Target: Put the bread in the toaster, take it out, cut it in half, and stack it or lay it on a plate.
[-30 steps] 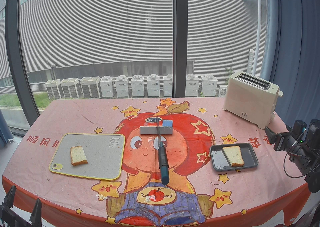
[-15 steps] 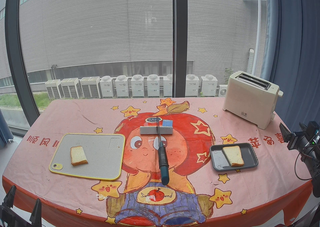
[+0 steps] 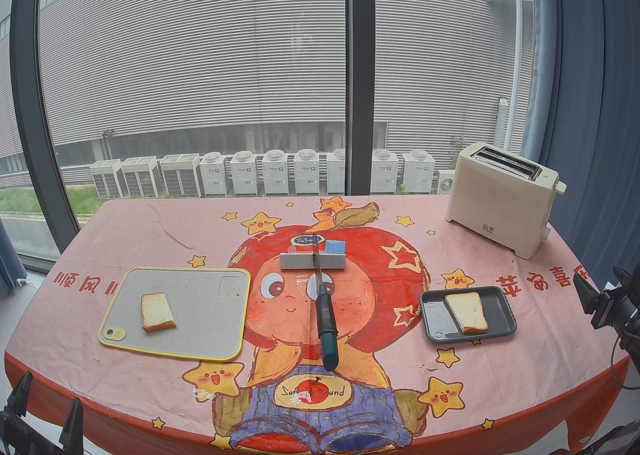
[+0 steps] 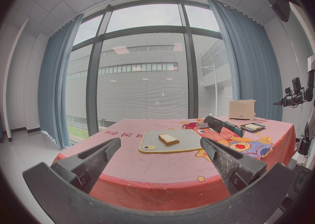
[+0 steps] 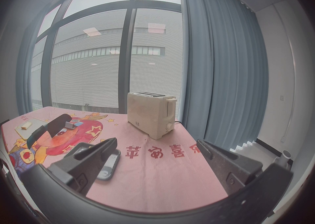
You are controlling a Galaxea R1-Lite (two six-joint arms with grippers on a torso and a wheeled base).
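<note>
One half slice of bread (image 3: pixel 157 311) lies on the grey cutting board (image 3: pixel 207 329) at the left. The other half slice (image 3: pixel 467 312) lies on the dark plate (image 3: pixel 500 309) at the right. The cream toaster (image 3: pixel 503 196) stands at the back right, its slots empty from here. My right gripper (image 5: pixel 157 143) is open and empty, off the table's right edge, level with the plate. My left gripper (image 4: pixel 160 142) is open and empty, above and in front of the table's front left corner, facing the board (image 4: pixel 187 141) and its bread (image 4: pixel 168 139).
A knife with a blue-green handle (image 3: pixel 326 323) lies in the middle of the table, its blade resting in a small holder (image 3: pixel 313 257). The pink patterned cloth covers the table. A window and blue curtain stand behind the toaster.
My right arm has drawn back to the right, away from the table's right edge and partly out of the head view. The bread, knife and left arm have not moved.
</note>
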